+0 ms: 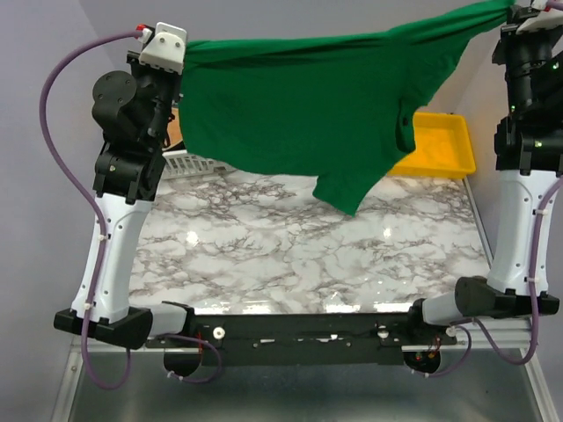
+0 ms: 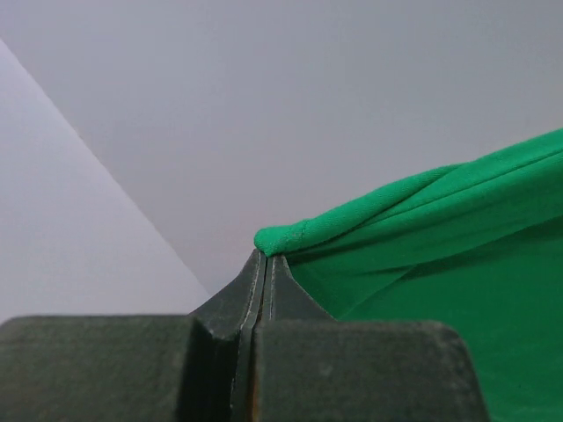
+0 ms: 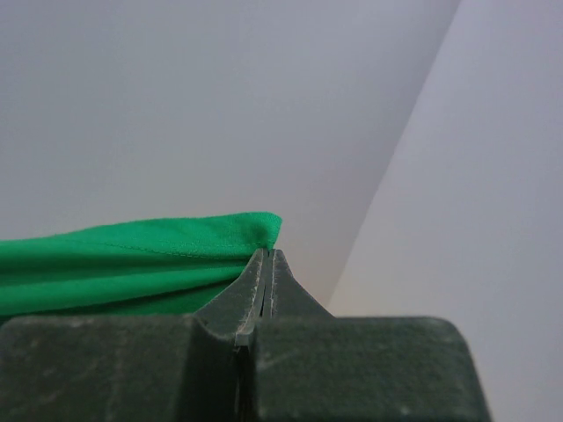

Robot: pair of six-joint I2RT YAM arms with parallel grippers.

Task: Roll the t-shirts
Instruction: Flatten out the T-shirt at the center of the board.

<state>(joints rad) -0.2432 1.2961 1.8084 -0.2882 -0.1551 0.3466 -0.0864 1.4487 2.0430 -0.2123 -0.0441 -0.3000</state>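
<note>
Where gripped at either end, strung high as a slack sheet of emerald t-shirt [image 1: 299,105], well above the marble counter [image 1: 264,255]. Pinched at one top corner by the left pincer [image 2: 266,257], pressed together on a rolled bit of hem poking just past the tips. Clamped likewise at the other end by the right pincer [image 3: 266,253], squeezed tight on a folded edge. Sagging lowest in a point of cloth over mid-counter. Partly hiding a yellow tray [image 1: 444,145] at the far right.
</note>
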